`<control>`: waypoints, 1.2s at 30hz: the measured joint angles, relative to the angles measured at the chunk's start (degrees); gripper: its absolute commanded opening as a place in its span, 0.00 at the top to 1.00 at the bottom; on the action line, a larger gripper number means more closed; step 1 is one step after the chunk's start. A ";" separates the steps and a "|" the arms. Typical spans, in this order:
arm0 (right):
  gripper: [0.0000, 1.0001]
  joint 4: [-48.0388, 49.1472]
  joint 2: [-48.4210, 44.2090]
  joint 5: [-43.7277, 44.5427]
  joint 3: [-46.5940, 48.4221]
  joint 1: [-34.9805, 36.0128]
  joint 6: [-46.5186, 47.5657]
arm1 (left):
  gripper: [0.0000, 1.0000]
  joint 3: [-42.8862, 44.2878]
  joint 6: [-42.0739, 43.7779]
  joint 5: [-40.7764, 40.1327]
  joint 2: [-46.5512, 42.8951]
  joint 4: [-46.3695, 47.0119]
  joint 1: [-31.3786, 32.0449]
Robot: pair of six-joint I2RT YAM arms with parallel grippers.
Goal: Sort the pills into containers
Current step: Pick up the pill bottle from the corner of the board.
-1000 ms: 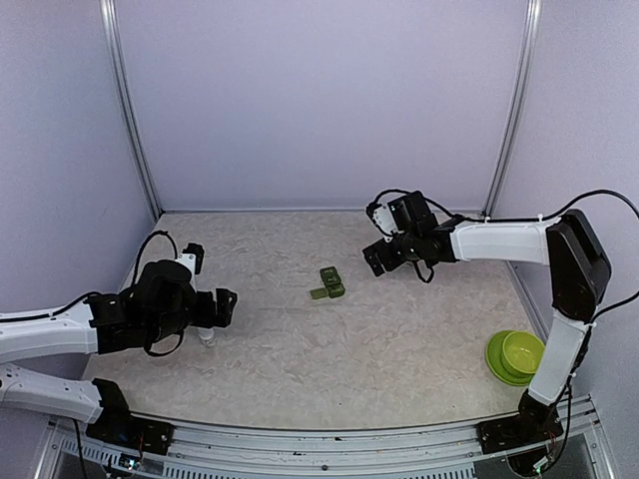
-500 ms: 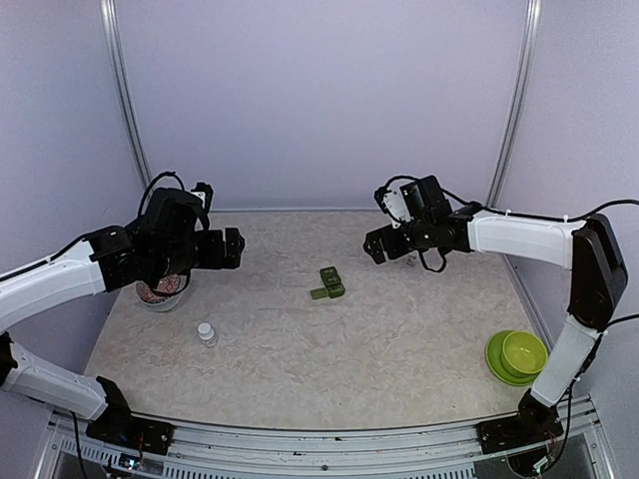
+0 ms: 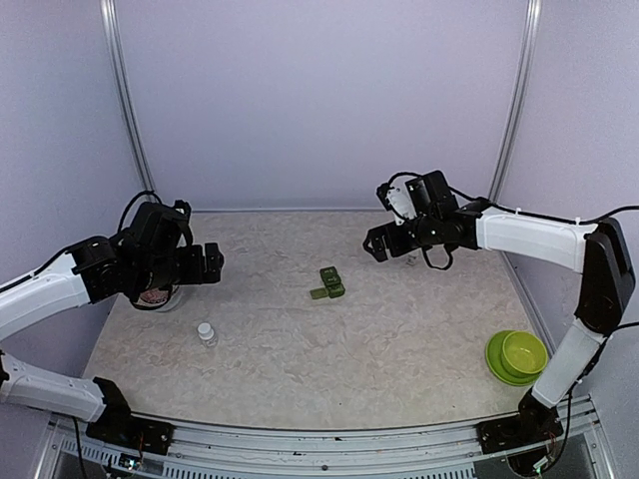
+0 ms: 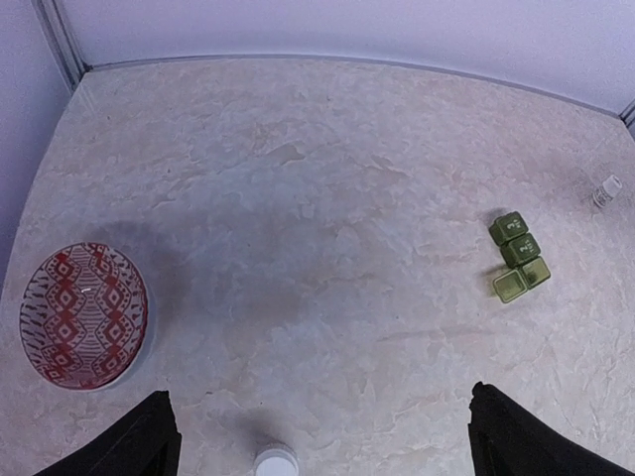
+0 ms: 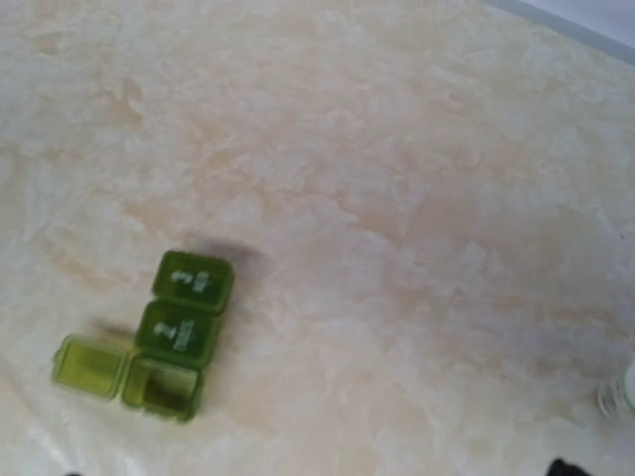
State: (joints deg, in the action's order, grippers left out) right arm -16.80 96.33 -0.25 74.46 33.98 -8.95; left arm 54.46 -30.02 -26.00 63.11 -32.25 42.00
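Note:
A green pill organizer [image 3: 329,282] lies mid-table with two lids shut and one compartment open [image 5: 169,332] [image 4: 519,255]. A white-capped bottle [image 3: 206,332] stands front left, its cap [image 4: 276,461] just below and between my left fingers [image 4: 139,441]. My left gripper [image 3: 205,264] hovers open and empty above the table, beside a red patterned bowl [image 4: 83,314]. My right gripper [image 3: 377,244] hangs open and empty at the back right, next to a small clear bottle [image 3: 410,261] [image 5: 620,392]. No loose pills can be made out.
Stacked green bowls [image 3: 514,356] sit at the front right near the right arm's base. Purple walls with metal posts close in the table on three sides.
The left arm lifted off the white-capped bottle, swung up and back, then settled left beside the red bowl. The right gripper rose slightly toward the back. Both stayed open.

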 measured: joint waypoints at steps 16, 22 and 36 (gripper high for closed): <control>0.00 6.45 -18.88 -5.84 -22.82 0.52 -7.45 | 0.01 -11.39 -17.70 -1.09 -10.27 -9.64 13.25; 0.00 7.43 -18.82 -5.97 -23.08 3.37 -7.58 | 0.01 -15.69 -22.10 -3.21 -7.48 -9.14 13.29; 0.00 10.29 -14.14 -4.00 -22.34 10.25 -6.88 | 0.14 -20.04 -18.95 -3.98 1.25 2.54 5.11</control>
State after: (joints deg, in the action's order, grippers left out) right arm -6.50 82.19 -4.25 52.12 44.23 -15.84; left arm 34.41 -48.97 -29.98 64.36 -29.71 47.11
